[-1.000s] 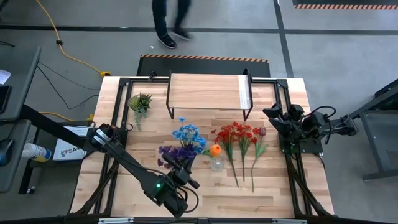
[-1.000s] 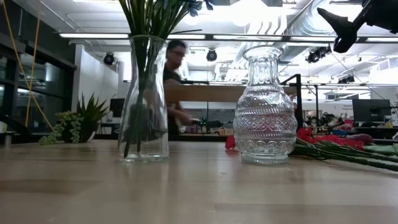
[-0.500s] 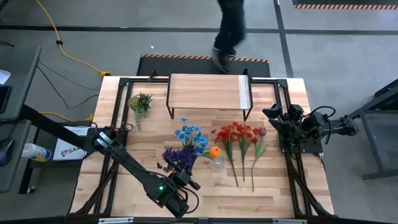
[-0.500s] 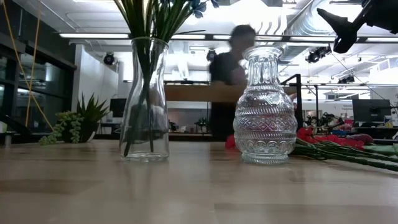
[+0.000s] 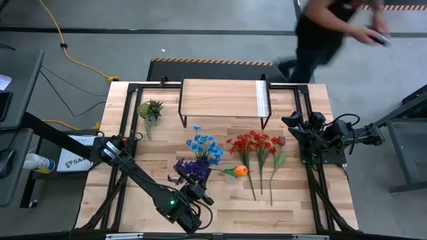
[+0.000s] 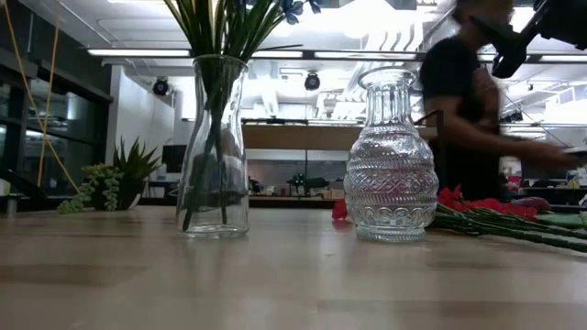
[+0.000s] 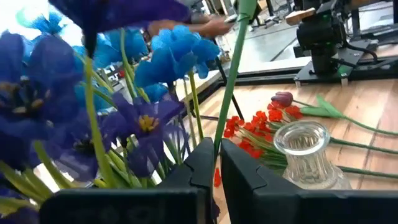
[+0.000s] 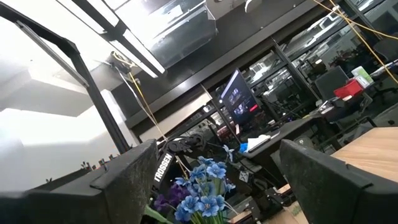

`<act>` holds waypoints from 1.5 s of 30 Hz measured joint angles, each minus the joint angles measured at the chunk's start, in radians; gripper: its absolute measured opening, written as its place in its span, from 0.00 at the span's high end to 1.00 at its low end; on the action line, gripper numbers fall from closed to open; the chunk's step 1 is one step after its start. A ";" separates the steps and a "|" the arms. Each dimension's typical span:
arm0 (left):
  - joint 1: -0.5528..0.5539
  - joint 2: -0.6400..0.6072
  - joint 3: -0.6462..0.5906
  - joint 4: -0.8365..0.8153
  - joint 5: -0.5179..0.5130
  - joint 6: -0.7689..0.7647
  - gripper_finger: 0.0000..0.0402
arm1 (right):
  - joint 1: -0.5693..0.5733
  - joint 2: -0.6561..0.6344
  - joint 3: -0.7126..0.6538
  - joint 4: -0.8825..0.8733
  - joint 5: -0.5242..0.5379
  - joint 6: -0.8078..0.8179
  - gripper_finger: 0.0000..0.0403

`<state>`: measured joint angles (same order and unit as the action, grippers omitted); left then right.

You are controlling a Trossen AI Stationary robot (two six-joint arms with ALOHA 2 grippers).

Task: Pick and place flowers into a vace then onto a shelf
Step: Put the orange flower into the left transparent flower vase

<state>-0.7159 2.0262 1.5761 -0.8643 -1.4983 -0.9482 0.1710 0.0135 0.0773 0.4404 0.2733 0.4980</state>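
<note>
Pinched by the left gripper (image 7: 214,163) beside the ribbed clear glass vase (image 7: 306,157): one thin green-stemmed orange flower (image 5: 239,171). Right gripper (image 5: 293,125) spread wide, empty.

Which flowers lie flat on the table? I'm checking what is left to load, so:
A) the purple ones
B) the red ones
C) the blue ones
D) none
B: in the high view the red flowers lie on the bare table beside the round vase, while the blue and purple ones stand in the tall vase.

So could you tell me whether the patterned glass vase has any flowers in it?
Empty: the patterned vase shows clear glass and no stems, unlike the tall vase.
</note>
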 joint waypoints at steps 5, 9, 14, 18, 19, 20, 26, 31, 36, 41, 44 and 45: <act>-0.012 0.000 0.000 -0.008 0.014 0.001 0.91 | 0.000 0.000 0.000 0.000 0.000 0.000 0.19; -0.026 0.000 0.000 -0.025 0.022 0.002 0.92 | 0.000 0.000 0.000 0.000 0.000 0.000 0.19; -0.039 -0.001 0.000 -0.030 0.027 0.002 0.86 | 0.000 0.000 0.000 0.000 0.000 0.000 0.19; -0.038 -0.001 0.000 -0.030 0.038 0.001 0.80 | 0.000 0.000 0.000 0.000 0.001 0.000 0.19; -0.038 -0.001 0.000 -0.030 0.038 0.001 0.79 | 0.000 0.000 0.000 0.000 0.001 0.000 0.19; -0.038 -0.002 0.000 -0.030 0.037 0.001 0.78 | 0.000 0.000 0.000 0.000 0.002 0.000 0.19; -0.037 -0.002 0.000 -0.060 0.023 0.001 0.76 | 0.000 0.000 0.000 0.000 0.005 0.000 0.19; -0.028 -0.005 0.000 -0.076 0.017 0.000 0.75 | 0.000 0.000 0.000 0.000 0.005 0.000 0.19; -0.024 -0.008 0.000 -0.082 0.015 0.000 0.75 | 0.000 0.000 0.000 0.000 0.007 -0.004 0.19; -0.023 -0.008 0.000 -0.082 0.026 0.000 0.75 | 0.000 0.000 0.000 0.000 0.008 -0.006 0.19; -0.024 -0.008 0.000 -0.082 0.037 0.000 0.75 | 0.000 0.000 0.000 0.000 0.008 -0.008 0.19; -0.024 -0.008 0.000 -0.082 0.040 0.000 0.75 | 0.000 0.000 0.000 0.000 0.008 -0.008 0.19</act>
<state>-0.7395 2.0186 1.5761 -0.9459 -1.4579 -0.9478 0.1708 0.0136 0.0776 0.4408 0.2810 0.4904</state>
